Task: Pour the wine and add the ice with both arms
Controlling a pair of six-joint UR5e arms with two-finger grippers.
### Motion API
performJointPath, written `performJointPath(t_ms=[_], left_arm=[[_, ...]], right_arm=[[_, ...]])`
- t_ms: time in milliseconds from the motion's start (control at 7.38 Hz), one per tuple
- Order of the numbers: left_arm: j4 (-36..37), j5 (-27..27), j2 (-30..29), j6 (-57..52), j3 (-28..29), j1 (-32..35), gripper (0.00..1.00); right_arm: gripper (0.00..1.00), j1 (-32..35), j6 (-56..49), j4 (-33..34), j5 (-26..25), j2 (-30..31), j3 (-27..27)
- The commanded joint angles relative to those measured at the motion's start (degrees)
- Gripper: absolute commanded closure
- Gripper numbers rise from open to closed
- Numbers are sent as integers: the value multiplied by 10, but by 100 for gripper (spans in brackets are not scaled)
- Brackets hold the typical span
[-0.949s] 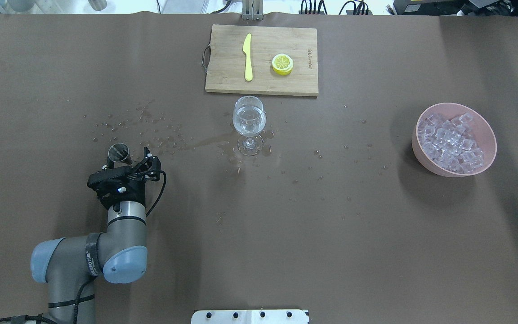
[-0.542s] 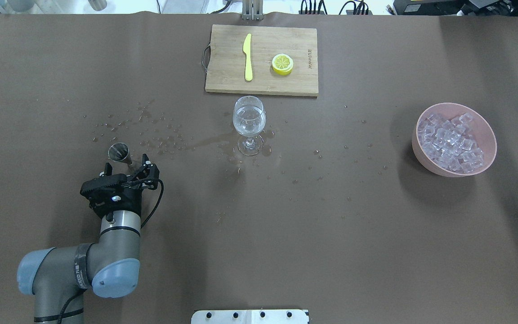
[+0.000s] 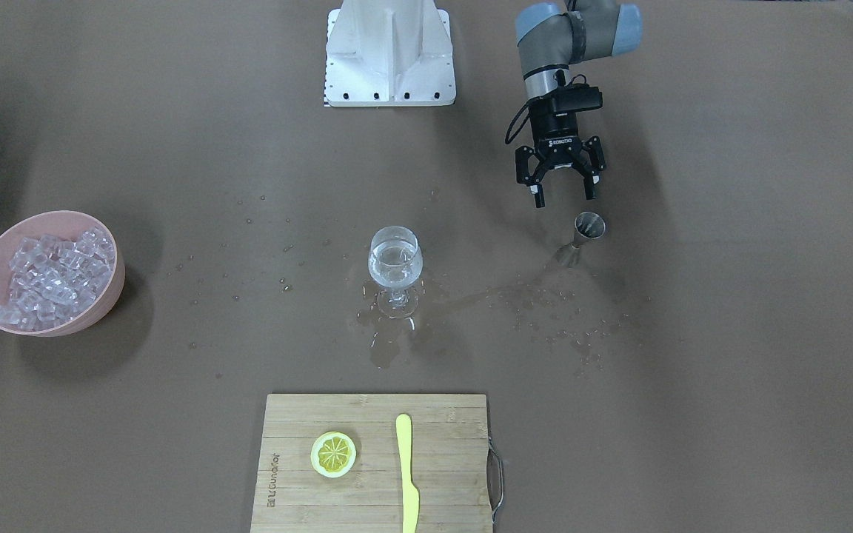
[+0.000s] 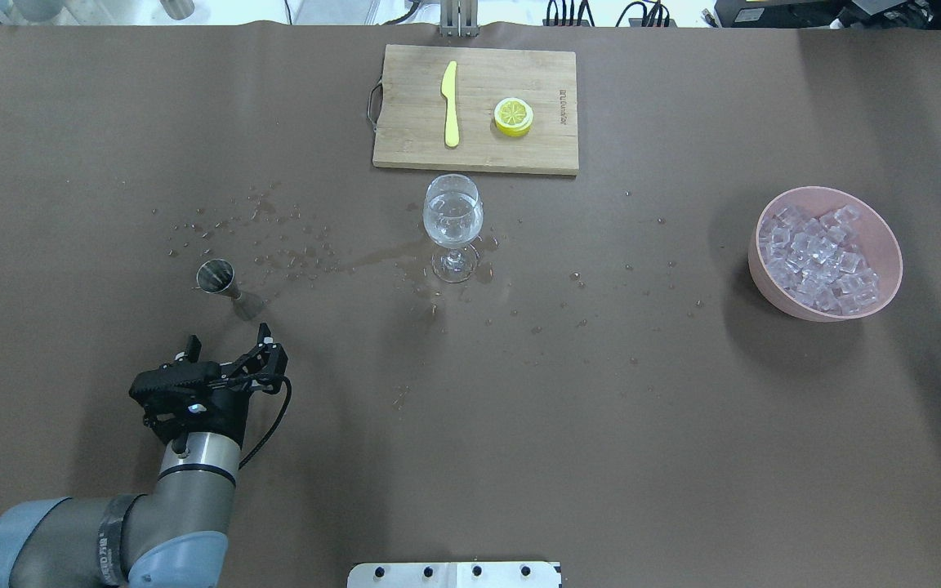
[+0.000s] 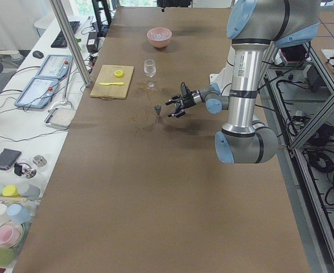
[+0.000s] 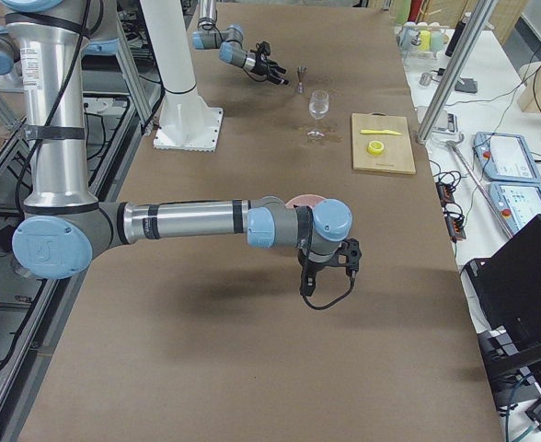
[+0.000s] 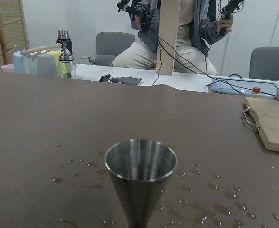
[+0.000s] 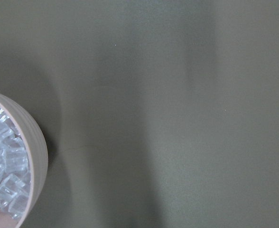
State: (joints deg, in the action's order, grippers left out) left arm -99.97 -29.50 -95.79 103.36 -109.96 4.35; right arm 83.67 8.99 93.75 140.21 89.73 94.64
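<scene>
Left gripper [image 4: 229, 335] was found released, its two fingers spread wide and holding nothing, poised above the table. Clock bearings below are taken on the overhead view. A steel jigger [image 4: 217, 276] stood upright at 12 o'clock of this gripper, near it but apart; the left wrist view showed its cup [image 7: 140, 164] standing free.

Right gripper [image 6: 326, 269] appeared clearly only in the exterior right view, hanging from the near arm above the table beside the bowl. It was released. Its wrist camera looked straight down on bare table, with the bowl's rim [image 8: 37, 142] at 8 o'clock of that picture.

The wine [image 4: 452, 222], a clear colourless liquid, sat in the wine glass [image 4: 452, 186], which stood upright near the table's middle, at about 2 o'clock of the jigger and well apart from it. Spilled droplets [image 4: 299, 253] and a wet patch lay between jigger and glass and round the glass foot.

The ice [image 4: 820, 260] was heaped in a pink bowl [image 4: 769, 294] at 3 o'clock of the glass, well apart.

A wooden cutting board [image 4: 413, 159] lay at 12 o'clock of the glass, just beside it. On it rested a yellow knife [image 4: 450, 104] and, at 3 o'clock of the knife, a lemon slice [image 4: 513, 116].
</scene>
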Motion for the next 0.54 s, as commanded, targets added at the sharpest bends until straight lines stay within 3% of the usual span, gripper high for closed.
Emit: performJointPath(t_ms=[0,407], left_arm=[[27,-31,38,-6,-80,-20,2],[214,-151,31,-41,-289,-21,2]], right_arm=[[0,-8,0,-1,-5,-4,-2],[0,-9,-3,0,-12,-21,26]])
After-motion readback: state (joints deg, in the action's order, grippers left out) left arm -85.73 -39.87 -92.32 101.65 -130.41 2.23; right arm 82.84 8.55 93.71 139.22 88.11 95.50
